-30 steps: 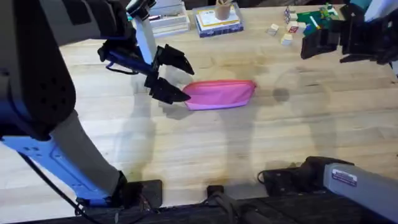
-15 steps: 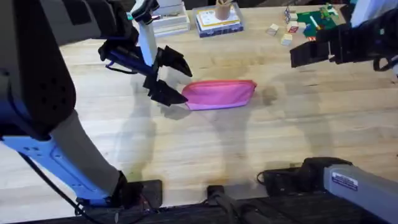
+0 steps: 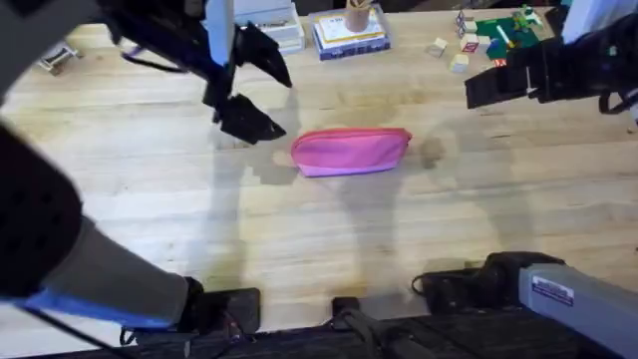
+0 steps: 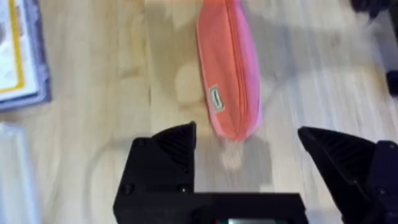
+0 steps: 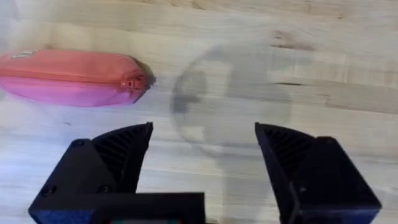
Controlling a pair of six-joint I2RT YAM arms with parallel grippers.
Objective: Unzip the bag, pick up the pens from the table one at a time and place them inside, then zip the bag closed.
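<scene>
My arm bases sit at the near edge of the table (image 3: 329, 249), whose pale plank surface stretches away from me. The pink pencil pouch (image 3: 350, 152) lies flat near the middle of the table, its long side running left to right, zipper closed with the pull at its right end. My left gripper (image 3: 249, 85) hangs just beyond and to the left of the pouch's left end, clear of it, with its black fingers (image 4: 163, 149) spread wide and nothing between them. My right gripper (image 3: 495, 85) hovers well off to the right of the pouch and a bit farther back, also spread wide and empty. Along the far edge sit a stack of books (image 3: 349, 35), a cup (image 3: 359, 15) standing on them, and a scatter of coloured toy blocks (image 3: 493, 32).
</scene>
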